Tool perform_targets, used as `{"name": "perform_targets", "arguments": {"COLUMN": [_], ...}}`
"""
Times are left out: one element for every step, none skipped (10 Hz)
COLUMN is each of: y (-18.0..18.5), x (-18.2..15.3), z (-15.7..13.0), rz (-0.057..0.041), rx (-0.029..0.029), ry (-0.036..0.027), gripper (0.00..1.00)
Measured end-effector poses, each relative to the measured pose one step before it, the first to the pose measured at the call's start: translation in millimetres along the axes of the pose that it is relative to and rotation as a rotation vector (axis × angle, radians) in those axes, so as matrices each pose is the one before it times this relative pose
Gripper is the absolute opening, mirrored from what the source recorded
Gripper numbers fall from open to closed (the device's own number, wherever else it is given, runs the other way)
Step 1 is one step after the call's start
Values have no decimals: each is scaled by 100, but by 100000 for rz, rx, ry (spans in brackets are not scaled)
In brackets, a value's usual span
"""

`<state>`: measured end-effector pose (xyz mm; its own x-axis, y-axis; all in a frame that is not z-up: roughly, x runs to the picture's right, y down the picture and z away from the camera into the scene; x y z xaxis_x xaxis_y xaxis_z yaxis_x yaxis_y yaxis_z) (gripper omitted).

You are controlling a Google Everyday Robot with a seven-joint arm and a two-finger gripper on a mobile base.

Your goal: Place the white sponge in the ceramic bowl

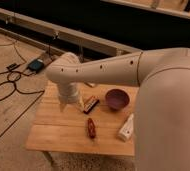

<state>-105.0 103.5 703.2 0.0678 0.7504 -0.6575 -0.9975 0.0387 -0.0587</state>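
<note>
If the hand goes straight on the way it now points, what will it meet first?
The hand hangs over the left part of the wooden table, pointing down. It would likely meet bare tabletop first, just left of the flat packet; depth is unclear.

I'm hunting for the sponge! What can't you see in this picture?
- White sponge: nowhere visible in the camera view; the arm may cover it.
- End effector: down over the wooden table, left of the ceramic bowl, visible below the arm.
- Table's right side: hidden by the arm.
</note>
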Motion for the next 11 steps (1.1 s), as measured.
{"name": "perform_targets", "arguments": {"y": [1,-2,1,0,-1,1,0,1,-13,-95,-1174], "x": [0,-1,0,-1,0,2,-1,-1,-6,-67,-693], "z": [0,-1,0,-1,1,1,-3,-6,-8,9,129], "rz": [-6,7,-2,-3,2,2,2,-6,-11,-238,-1646], "rx": [1,0,0,1,0,-2,0,-1,11,164,2620], "ry": [-4,0,0,-4,2,7,-7,-12,-28,-167,-1407], "gripper": [65,65,65,65,65,65,65,65,65,65,65]}}
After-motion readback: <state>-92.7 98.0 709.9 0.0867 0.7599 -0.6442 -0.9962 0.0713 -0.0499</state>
